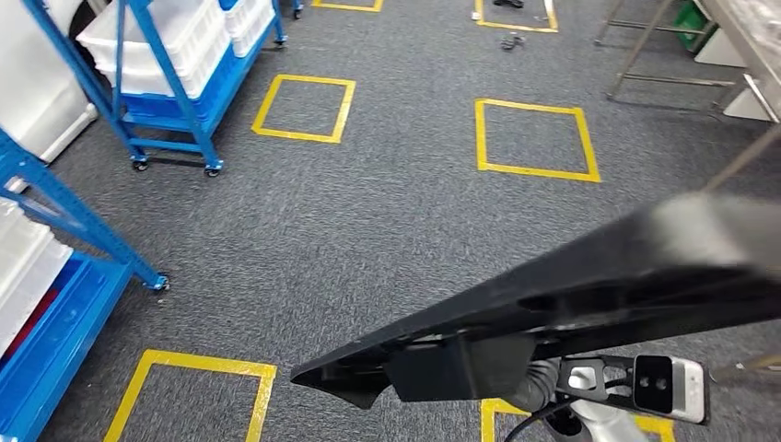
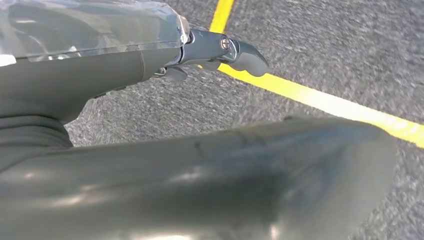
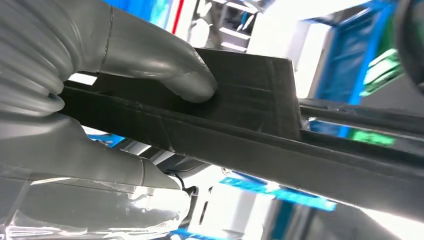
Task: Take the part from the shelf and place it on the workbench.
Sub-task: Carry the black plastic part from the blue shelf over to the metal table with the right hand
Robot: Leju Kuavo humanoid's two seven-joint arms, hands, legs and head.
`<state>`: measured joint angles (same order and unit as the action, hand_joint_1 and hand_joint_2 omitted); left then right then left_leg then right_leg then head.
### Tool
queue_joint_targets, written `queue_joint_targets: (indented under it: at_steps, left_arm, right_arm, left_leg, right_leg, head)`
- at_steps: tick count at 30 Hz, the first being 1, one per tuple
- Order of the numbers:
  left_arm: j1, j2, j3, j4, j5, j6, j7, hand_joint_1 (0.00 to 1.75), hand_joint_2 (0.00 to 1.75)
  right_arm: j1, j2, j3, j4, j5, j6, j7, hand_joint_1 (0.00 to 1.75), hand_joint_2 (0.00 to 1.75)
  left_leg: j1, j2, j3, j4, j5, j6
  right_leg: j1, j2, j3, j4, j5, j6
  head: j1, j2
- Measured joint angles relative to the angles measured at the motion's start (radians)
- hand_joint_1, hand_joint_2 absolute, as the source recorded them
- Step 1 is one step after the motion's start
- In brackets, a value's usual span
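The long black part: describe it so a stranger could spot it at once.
Over the grey carpet floor with yellow taped squares, the long black flat plastic part slants across the head view's lower right. The right robot hand grips it; nothing else here is dark and beam-like.

Floor [image 1: 387,230] seen from high overhead, part [image 1: 571,295] at five o'clock, shared closely by right wrist view, floor by left.

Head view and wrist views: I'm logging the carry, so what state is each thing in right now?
Black part: lifted off the floor, tilted, carried.
Right hand: grips the black part, thumb pressed on top.
Left hand: holds nothing visible, hanging over the carpet.
Blue shelf: standing, white bins on it.
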<state>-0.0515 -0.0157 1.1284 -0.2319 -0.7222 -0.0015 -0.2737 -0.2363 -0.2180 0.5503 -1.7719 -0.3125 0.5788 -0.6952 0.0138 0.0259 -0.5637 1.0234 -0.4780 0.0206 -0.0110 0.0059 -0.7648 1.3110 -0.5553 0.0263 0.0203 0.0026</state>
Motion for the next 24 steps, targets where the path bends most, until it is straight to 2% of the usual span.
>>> queue_joint_targets:
  at_steps: [1, 3, 4, 5, 6, 8, 9, 11, 12, 13, 14, 15, 16, 17, 18, 19, 20, 21, 22, 24]
  left_arm:
    - [0.000, -0.001, 0.000, 0.000, -0.002, -0.004, -0.002, 0.00, 0.00]
    - [-0.003, -0.002, 0.000, 0.000, -0.006, -0.012, -0.005, 0.00, 0.00]
    - [-0.004, -0.003, 0.000, 0.000, -0.008, -0.016, -0.007, 0.00, 0.00]
    - [-0.005, -0.003, 0.000, 0.000, -0.010, -0.019, -0.008, 0.00, 0.00]
    - [-0.006, -0.003, 0.000, 0.000, -0.012, -0.021, -0.009, 0.00, 0.00]
    - [-0.009, -0.004, 0.000, 0.000, -0.015, -0.027, -0.009, 0.00, 0.00]
    - [-0.012, -0.005, 0.000, 0.000, -0.016, -0.029, -0.008, 0.00, 0.00]
    - [-0.015, -0.007, 0.000, 0.000, -0.019, -0.029, -0.004, 0.00, 0.00]
    - [-0.015, -0.008, 0.000, 0.000, -0.020, -0.027, 0.000, 0.00, 0.00]
    - [-0.013, -0.010, 0.000, 0.000, -0.021, -0.024, 0.004, 0.00, 0.00]
    - [-0.011, -0.011, 0.000, 0.000, -0.023, -0.021, 0.008, 0.00, 0.00]
    - [-0.009, -0.012, 0.000, 0.000, -0.025, -0.018, 0.011, 0.00, 0.00]
    - [-0.008, -0.013, 0.000, 0.000, -0.029, -0.014, 0.014, 0.00, 0.00]
    - [-0.009, -0.013, 0.000, 0.000, -0.033, -0.011, 0.017, 0.00, 0.00]
    - [-0.010, -0.014, 0.000, 0.000, -0.037, -0.009, 0.019, 0.00, 0.00]
    - [-0.010, -0.015, 0.000, 0.000, -0.039, -0.008, 0.021, 0.00, 0.00]
    - [-0.011, -0.016, -0.001, 0.000, -0.041, -0.007, 0.023, 0.00, 0.00]
    - [-0.012, -0.017, -0.001, 0.000, -0.045, -0.006, 0.025, 0.00, 0.00]
    - [-0.013, -0.019, -0.001, 0.000, -0.047, -0.006, 0.027, 0.00, 0.00]
    - [-0.017, -0.020, -0.002, 0.000, -0.053, -0.009, 0.031, 0.00, 0.00]
  right_arm:
    - [0.009, -0.002, 0.000, 0.003, 0.009, -0.001, 0.000, 1.75, 1.75]
    - [0.014, -0.004, 0.000, 0.008, 0.021, -0.008, 0.000, 1.75, 1.75]
    - [0.012, -0.004, 0.001, 0.010, 0.025, -0.013, 0.001, 1.75, 1.75]
    - [0.009, -0.003, 0.002, 0.010, 0.027, -0.018, 0.002, 1.75, 1.75]
    - [0.006, -0.001, 0.003, 0.011, 0.029, -0.024, 0.005, 1.75, 1.75]
    - [0.003, 0.007, 0.005, 0.009, 0.028, -0.038, 0.017, 1.75, 1.75]
    - [0.002, 0.013, 0.005, 0.005, 0.026, -0.046, 0.025, 1.75, 1.75]
    - [-0.001, 0.031, 0.007, -0.008, 0.021, -0.056, 0.038, 1.75, 1.75]
    - [-0.002, 0.042, 0.007, -0.014, 0.016, -0.058, 0.044, 1.75, 1.75]
    - [-0.004, 0.050, 0.008, -0.018, 0.009, -0.060, 0.052, 1.75, 1.75]
    - [-0.005, 0.056, 0.008, -0.020, 0.001, -0.059, 0.060, 1.75, 1.75]
    - [-0.007, 0.061, 0.008, -0.020, -0.007, -0.058, 0.067, 1.75, 1.75]
    - [-0.010, 0.062, 0.008, -0.020, -0.016, -0.056, 0.073, 1.75, 1.75]
    - [-0.014, 0.063, 0.008, -0.019, -0.024, -0.054, 0.076, 1.75, 1.75]
    - [-0.020, 0.063, 0.006, -0.018, -0.030, -0.051, 0.074, 1.75, 1.75]
    - [-0.027, 0.063, 0.005, -0.015, -0.037, -0.049, 0.071, 1.75, 1.75]
    - [-0.036, 0.062, 0.004, -0.011, -0.044, -0.047, 0.066, 1.75, 1.75]
    - [-0.044, 0.060, 0.003, -0.007, -0.053, -0.048, 0.061, 1.75, 1.75]
    - [-0.053, 0.055, 0.002, -0.003, -0.066, -0.052, 0.057, 1.75, 1.75]
    - [-0.074, 0.038, -0.001, 0.003, -0.102, -0.068, 0.054, 1.75, 1.75]
  left_leg:
    - [-0.001, 0.012, 0.002, 0.000, -0.002, 0.000]
    - [-0.004, 0.034, 0.007, 0.000, -0.007, -0.003]
    - [-0.006, 0.043, 0.010, 0.000, -0.010, -0.006]
    - [-0.008, 0.051, 0.012, 0.000, -0.013, -0.010]
    - [-0.009, 0.059, 0.014, 0.000, -0.015, -0.014]
    - [-0.009, 0.075, 0.021, -0.004, -0.019, -0.024]
    - [-0.008, 0.070, 0.024, -0.001, -0.025, -0.029]
    - [-0.006, 0.033, 0.003, 0.055, -0.062, -0.037]
    - [-0.004, 0.009, -0.024, 0.113, -0.093, -0.038]
    - [-0.004, -0.006, -0.059, 0.183, -0.125, -0.039]
    - [-0.003, -0.013, -0.093, 0.247, -0.148, -0.040]
    - [-0.003, -0.016, -0.117, 0.286, -0.154, -0.041]
    - [-0.002, -0.017, -0.125, 0.290, -0.140, -0.042]
    - [-0.001, -0.019, -0.114, 0.256, -0.109, -0.042]
    - [0.001, -0.027, -0.089, 0.193, -0.066, -0.043]
    - [0.004, -0.049, -0.060, 0.125, -0.034, -0.044]
    - [0.007, -0.069, -0.038, 0.071, -0.012, -0.043]
    - [0.008, -0.085, -0.025, 0.039, -0.003, -0.040]
    - [0.006, -0.092, -0.022, 0.029, -0.005, -0.036]
    - [0.002, -0.073, -0.022, 0.025, 0.001, -0.021]
  right_leg:
    - [0.000, -0.003, 0.015, -0.030, 0.023, -0.003]
    - [0.006, -0.030, 0.088, -0.165, 0.084, -0.013]
    - [0.012, -0.047, 0.122, -0.227, 0.102, -0.019]
    - [0.018, -0.059, 0.141, -0.263, 0.110, -0.024]
    - [0.023, -0.062, 0.146, -0.277, 0.107, -0.029]
    - [0.025, -0.041, 0.149, -0.282, 0.109, -0.039]
    - [0.023, -0.031, 0.153, -0.289, 0.112, -0.044]
    - [0.017, -0.015, 0.164, -0.303, 0.117, -0.055]
    - [0.016, -0.007, 0.166, -0.305, 0.118, -0.059]
    - [0.016, 0.003, 0.167, -0.304, 0.117, -0.063]
    - [0.016, 0.014, 0.167, -0.303, 0.116, -0.065]
    - [0.016, 0.026, 0.167, -0.302, 0.116, -0.065]
    - [0.015, 0.039, 0.167, -0.300, 0.115, -0.064]
    - [0.014, 0.052, 0.167, -0.296, 0.113, -0.062]
    - [0.012, 0.064, 0.166, -0.290, 0.110, -0.058]
    - [0.010, 0.076, 0.164, -0.282, 0.106, -0.053]
    - [0.009, 0.087, 0.160, -0.273, 0.102, -0.047]
    - [0.008, 0.097, 0.154, -0.266, 0.099, -0.041]
    - [0.007, 0.106, 0.149, -0.263, 0.099, -0.034]
    - [0.004, 0.115, 0.142, -0.263, 0.103, -0.023]
  head:
    - [0.000, 0.000]
    - [0.000, 0.000]
    - [0.000, 0.000]
    - [0.000, 0.000]
    - [-0.001, 0.000]
    - [-0.001, 0.000]
    - [-0.001, 0.000]
    - [-0.003, 0.000]
    - [-0.004, 0.000]
    - [-0.006, 0.000]
    - [-0.006, 0.000]
    - [-0.006, 0.000]
    - [-0.006, 0.000]
    - [-0.006, 0.000]
    - [-0.006, 0.000]
    - [-0.007, 0.000]
    - [-0.007, 0.000]
    - [-0.007, 0.000]
    - [-0.007, 0.000]
    - [-0.008, 0.000]
